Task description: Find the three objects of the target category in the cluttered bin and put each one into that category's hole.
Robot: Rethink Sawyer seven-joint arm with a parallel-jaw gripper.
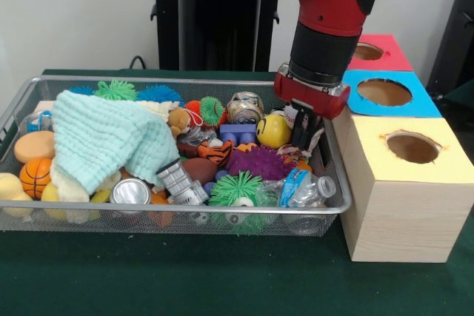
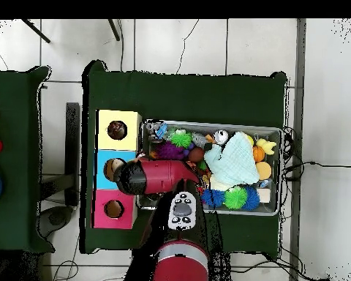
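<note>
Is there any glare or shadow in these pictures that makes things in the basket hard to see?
Front view: light is soft and even; only small bright glints sit on the silver can and the crumpled plastic bottle, and the gripper darkens the basket's corner beneath it. Overhead view: the red arm covers that end of the basket, and the toys look tiny and hard to separate.

Green table [image 1: 185, 279]; wire bin [image 1: 170, 216]; three-holed box [image 1: 404, 205].

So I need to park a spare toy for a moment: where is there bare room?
The green tabletop in front of the mesh bin and the boxes is bare. The bin is packed throughout: the mint cloth covers one end, and the hand reaches in beside the blue-topped box.
</note>
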